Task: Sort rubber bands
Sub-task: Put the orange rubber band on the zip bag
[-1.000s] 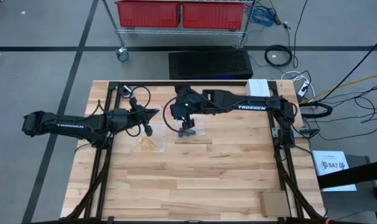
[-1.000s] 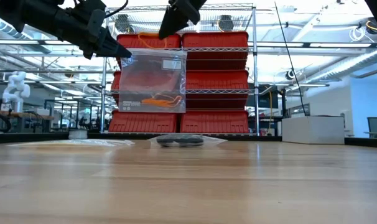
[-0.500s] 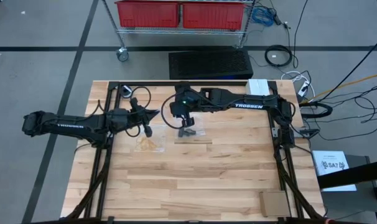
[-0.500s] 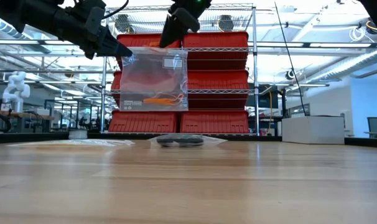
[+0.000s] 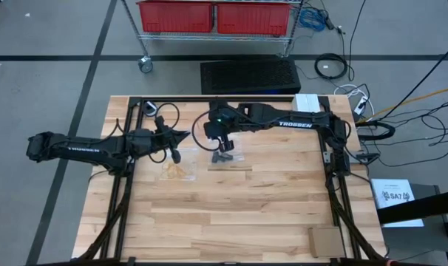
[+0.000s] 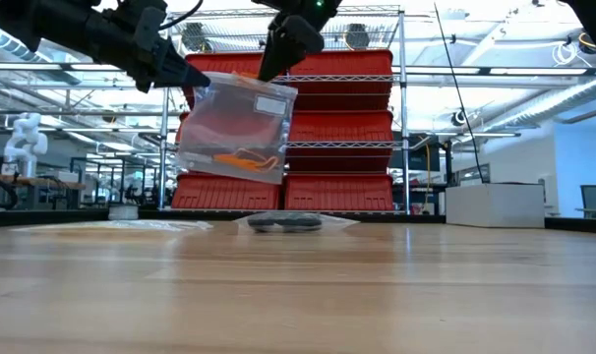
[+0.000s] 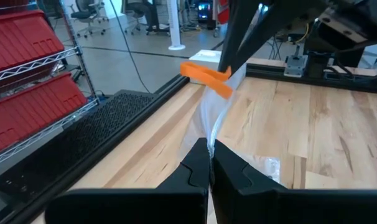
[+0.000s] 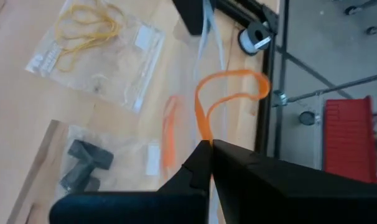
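A clear plastic bag [image 6: 237, 128] with orange rubber bands [image 6: 244, 155] in its lower part hangs tilted in the air between my two grippers. My left gripper [image 6: 198, 83] is shut at the bag's upper left corner. My right gripper [image 6: 275, 75] is shut at the top edge near the other corner, with an orange rubber band [image 8: 229, 93] looping out past its fingertips. On the table below lie a bag of pale yellow rubber bands [image 8: 92, 46] and a bag of black rubber bands [image 8: 83, 165]. My left gripper pinches the clear bag's upper corner [image 7: 212, 127] between its two fingers, coming nearly level from the table's left. The bag hangs clear of the table. My right gripper pinches one end of an orange rubber band [image 8: 204, 134] at its fingertips, slanting down from the right. The loop stands free beyond the tips at the bag's top edge. Whether the film is pinched too, I cannot tell.
The yellow-band bag [image 5: 178, 171] and the black-band bag [image 5: 225, 157] lie flat in the far half of the wooden table. The near half [image 5: 231, 222] is bare wood but for a cardboard piece [image 5: 326, 241] at the near right corner.
My right gripper has sunk a little toward the bag's top edge. The bag, which hung square, has tipped: its right top corner has dropped and its lower edge has swung toward the left arm.
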You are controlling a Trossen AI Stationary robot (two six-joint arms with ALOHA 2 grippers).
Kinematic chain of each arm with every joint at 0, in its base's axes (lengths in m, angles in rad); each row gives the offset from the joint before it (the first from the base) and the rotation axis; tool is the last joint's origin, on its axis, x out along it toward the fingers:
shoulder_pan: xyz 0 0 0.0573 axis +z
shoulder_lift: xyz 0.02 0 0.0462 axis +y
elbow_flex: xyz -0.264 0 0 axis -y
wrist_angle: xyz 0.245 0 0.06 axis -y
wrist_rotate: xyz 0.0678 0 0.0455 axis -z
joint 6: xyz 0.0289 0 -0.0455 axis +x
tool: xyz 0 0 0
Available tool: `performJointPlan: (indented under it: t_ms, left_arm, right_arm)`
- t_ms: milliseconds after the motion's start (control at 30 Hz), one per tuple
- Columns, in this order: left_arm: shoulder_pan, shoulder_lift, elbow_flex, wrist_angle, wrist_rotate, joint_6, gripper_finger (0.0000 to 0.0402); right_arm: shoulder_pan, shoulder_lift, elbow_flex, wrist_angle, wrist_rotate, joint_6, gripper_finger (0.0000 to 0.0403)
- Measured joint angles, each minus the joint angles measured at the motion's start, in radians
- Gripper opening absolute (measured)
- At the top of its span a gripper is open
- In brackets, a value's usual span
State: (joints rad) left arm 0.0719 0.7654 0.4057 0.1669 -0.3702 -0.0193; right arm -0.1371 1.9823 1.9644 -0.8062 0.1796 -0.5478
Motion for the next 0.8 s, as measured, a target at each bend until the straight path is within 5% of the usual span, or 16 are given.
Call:
performJointPlan:
  t_ms: [367,800]
  left_arm:
    - [0.000,0.015,0.000,0.023,0.037,0.000,0.0004]
    - [0.000,0.051,0.000,0.037,0.029,0.000,0.0004]
  right_arm:
    - [-0.020,0.000,0.000,0.018,-0.101,0.070,0.0005]
    - [-0.002,0.000,0.000,0.016,-0.106,0.065,0.0105]
